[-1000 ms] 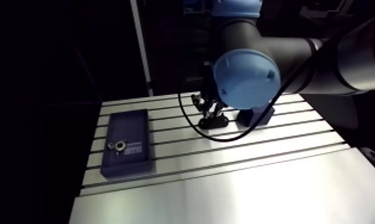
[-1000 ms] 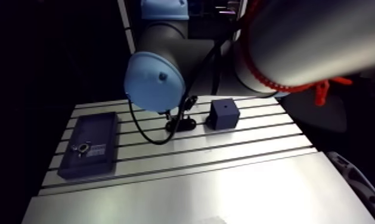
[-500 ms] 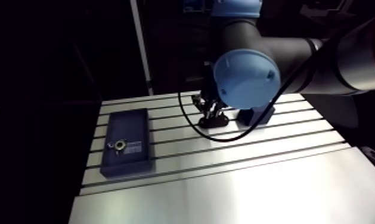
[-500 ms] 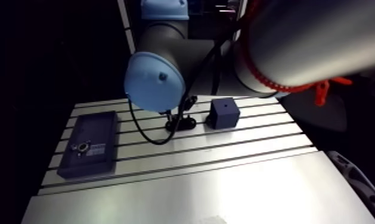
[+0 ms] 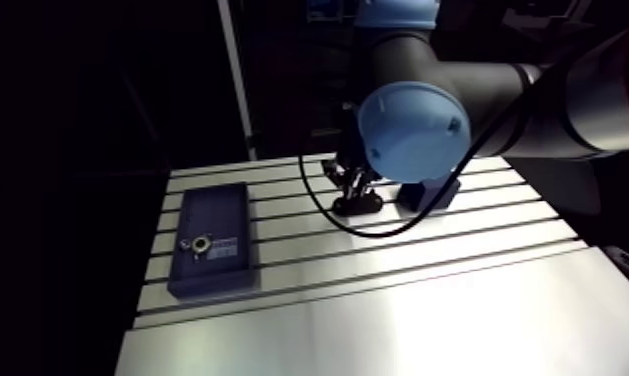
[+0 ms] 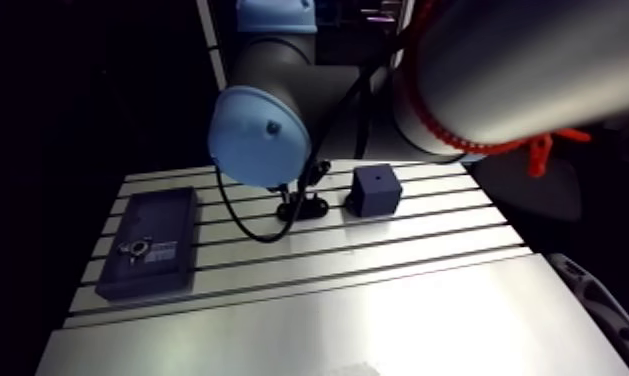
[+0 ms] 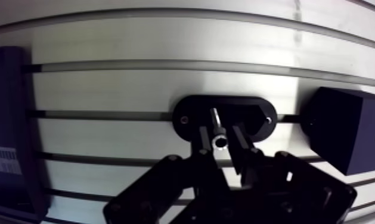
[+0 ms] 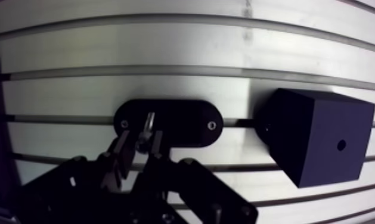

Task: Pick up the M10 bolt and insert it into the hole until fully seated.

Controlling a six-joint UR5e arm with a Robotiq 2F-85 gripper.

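In the wrist view a silvery M10 bolt (image 7: 217, 127) stands upright in a black oval holder (image 7: 252, 115) on the slotted table. My gripper (image 7: 220, 143) is directly over it, and its two fingers (image 7: 203, 149) stand on both sides of the bolt's head, not yet closed on it. To the side of the holder sits a black cube (image 8: 318, 134) with a small round hole (image 8: 341, 145) in one face. In the arm view the gripper (image 5: 350, 185) hangs low over the holder (image 5: 358, 207), partly hidden by the blue joint cap.
A dark blue flat tray (image 5: 213, 240) lies at the table's left and carries a small metal fitting (image 5: 195, 243) and a white label. The aluminium table (image 5: 398, 300) has long slots running across it. The cube (image 6: 376, 189) stands just right of the holder.
In the arm view the gripper's fingers have drawn slightly inward over the holder. The cube, tray and holder have not moved.
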